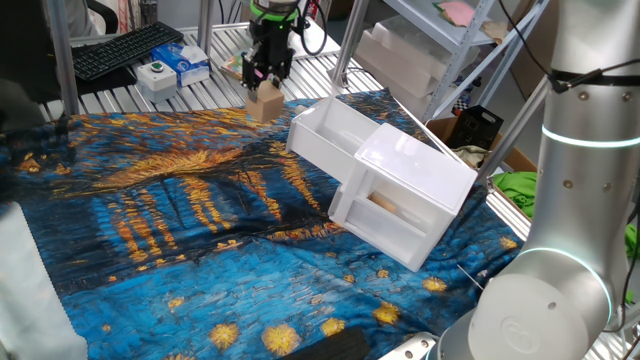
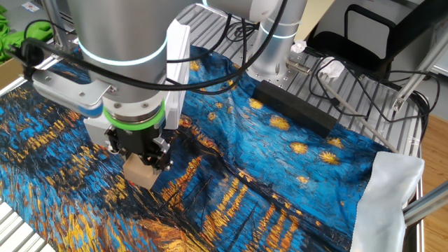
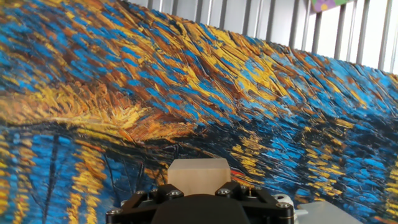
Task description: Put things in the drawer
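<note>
The tan wooden block [image 1: 266, 102] is held in my gripper [image 1: 266, 84], which is shut on it and holds it above the blue and yellow cloth near the table's far edge. The block also shows in the other fixed view [image 2: 141, 171] under my gripper [image 2: 142, 155], and in the hand view [image 3: 199, 175] between the black fingers [image 3: 152, 200]. The white upper drawer [image 1: 335, 131] is pulled out of the white cabinet [image 1: 415, 170], to the right of my gripper and apart from it. The drawer looks empty.
The lower drawer with a see-through front [image 1: 388, 215] holds something tan. A keyboard [image 1: 125, 48] and small boxes [image 1: 172, 65] lie behind the cloth. Metal shelving [image 1: 430, 50] stands at the back right. A second arm's base [image 1: 570, 200] stands at the right.
</note>
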`<state>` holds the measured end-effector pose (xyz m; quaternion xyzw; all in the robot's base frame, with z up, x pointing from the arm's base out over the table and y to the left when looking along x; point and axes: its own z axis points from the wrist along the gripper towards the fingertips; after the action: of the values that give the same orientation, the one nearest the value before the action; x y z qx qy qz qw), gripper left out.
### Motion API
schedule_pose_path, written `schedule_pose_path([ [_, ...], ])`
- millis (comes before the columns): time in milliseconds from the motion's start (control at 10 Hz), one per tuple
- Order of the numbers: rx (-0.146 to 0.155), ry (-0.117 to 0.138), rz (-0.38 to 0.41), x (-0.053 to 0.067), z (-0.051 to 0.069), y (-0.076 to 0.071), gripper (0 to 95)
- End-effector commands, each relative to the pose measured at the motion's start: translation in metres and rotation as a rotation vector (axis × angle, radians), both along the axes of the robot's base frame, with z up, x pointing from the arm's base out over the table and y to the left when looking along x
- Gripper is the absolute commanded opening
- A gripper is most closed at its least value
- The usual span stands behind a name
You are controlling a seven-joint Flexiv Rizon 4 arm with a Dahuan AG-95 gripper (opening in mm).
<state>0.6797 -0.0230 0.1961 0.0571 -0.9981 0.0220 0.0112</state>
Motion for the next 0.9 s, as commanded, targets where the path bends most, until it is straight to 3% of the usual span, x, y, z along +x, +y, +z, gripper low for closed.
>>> schedule_pose_path([
  [100, -0.001, -0.009, -0.014, -0.002, 0.0004, 0.0, 0.0],
  [400, -0.003, -0.011, 0.002, -0.002, 0.0004, 0.0, 0.0],
  [900, -0.014, 0.02, 0.118, -0.002, 0.0004, 0.0, 0.0],
])
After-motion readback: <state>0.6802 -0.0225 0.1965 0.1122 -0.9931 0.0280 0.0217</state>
